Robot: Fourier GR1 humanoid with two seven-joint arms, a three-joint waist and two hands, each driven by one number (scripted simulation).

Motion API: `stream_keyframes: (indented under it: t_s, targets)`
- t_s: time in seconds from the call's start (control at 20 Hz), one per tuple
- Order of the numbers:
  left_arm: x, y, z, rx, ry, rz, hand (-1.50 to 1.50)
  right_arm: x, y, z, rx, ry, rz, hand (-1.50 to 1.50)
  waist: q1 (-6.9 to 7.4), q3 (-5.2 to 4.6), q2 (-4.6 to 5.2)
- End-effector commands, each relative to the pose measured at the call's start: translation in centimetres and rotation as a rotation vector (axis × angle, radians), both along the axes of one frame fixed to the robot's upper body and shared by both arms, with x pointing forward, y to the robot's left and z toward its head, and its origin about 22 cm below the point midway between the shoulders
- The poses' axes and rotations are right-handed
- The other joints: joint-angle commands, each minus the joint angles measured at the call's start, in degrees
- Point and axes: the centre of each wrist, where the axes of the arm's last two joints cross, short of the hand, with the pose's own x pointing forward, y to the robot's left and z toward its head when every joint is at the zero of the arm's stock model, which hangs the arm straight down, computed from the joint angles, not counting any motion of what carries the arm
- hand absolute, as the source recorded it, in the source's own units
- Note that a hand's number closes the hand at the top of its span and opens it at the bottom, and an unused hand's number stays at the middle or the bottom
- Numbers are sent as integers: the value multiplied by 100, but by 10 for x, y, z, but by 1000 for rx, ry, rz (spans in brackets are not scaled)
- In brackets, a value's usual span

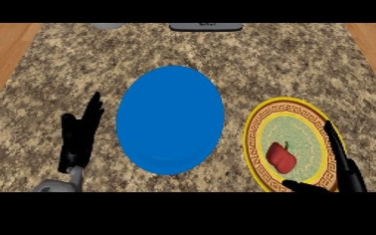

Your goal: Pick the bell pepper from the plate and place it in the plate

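A red bell pepper (282, 156) lies on the patterned yellow-rimmed plate (256, 129) at the lower right. My right hand (343, 165) is open over that plate's right side, fingers stretched upward just right of the pepper, thumb below it near the plate's lower rim. It does not hold the pepper. A plain blue plate (170, 119) sits in the middle of the counter. My left hand (79, 134) rests open, fingers up, left of the blue plate.
The granite counter (294, 59) has wooden edges at far left and far right. A grey round object (108, 26) and a dark flat object (206, 27) sit at the back edge.
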Motion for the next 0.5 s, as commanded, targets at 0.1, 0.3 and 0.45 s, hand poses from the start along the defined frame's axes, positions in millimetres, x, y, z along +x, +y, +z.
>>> stream_keyframes:
  t_s: [0.1,0.3,0.45]
  targets:
    - [3,4,0,-10,-6,-8,0,23,9,1,-34,25,10,-150,1,7,3]
    - [8,-12,-22,-12,1,-5,0,20,2,-3,-45,29,25,-150,-8,7,6]
    - [18,-6,-2,1,-5,0,0,11,3,3,-44,30,54,-150,-12,7,3]
